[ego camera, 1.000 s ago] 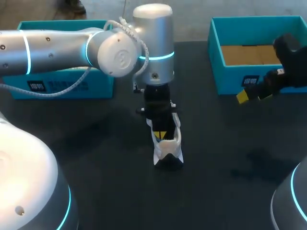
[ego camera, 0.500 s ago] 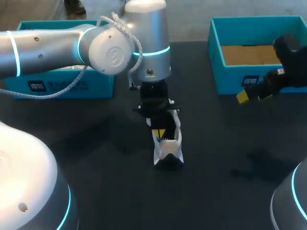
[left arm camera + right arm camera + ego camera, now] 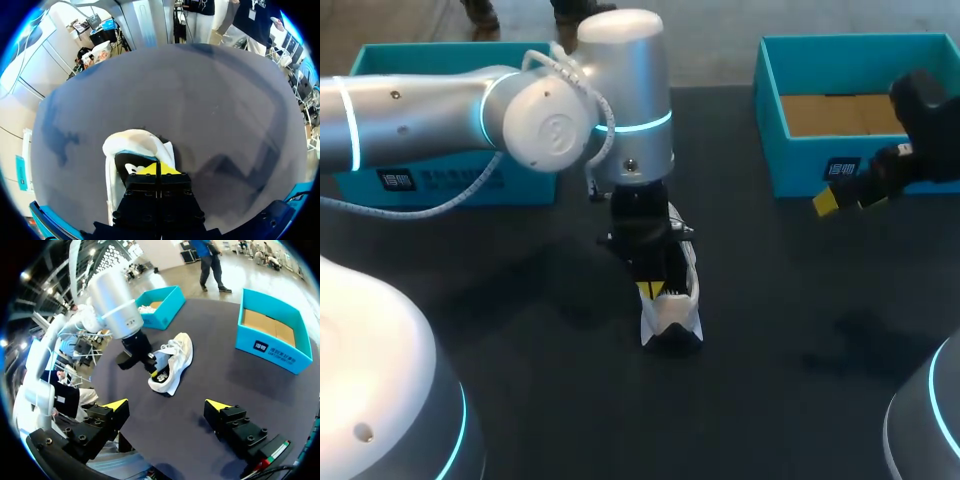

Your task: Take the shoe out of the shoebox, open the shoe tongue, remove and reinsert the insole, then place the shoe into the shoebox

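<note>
shoe's out of the box, folks: the white shoe sits on the dark table near the middle, well apart from both teal boxes. the open shoebox waits on the right with its cardboard floor showing, and a second teal box sits on the left behind the left arm.

the left gripper comes down at a slant into the mouth of the shoe. in the left wrist view its yellow tips are pressed together, dipped into the dark opening just behind the pale collar. whether a thin edge of insole or tongue is nipped between them, i cannot tell.

over on the right, the right gripper hangs off to the side near the shoebox, fingers spread wide and holding nothing, with the shoe well ahead of it.

my read: we're in the middle stretch, working inside the shoe, either at the tongue or starting on the insole. the next move calls for a sure pinch on the insole's edge and a pull up and out. nothing is bracing the shoe, so it may ride up with the gripper, and a steadying hold from the right side looks wise
</note>
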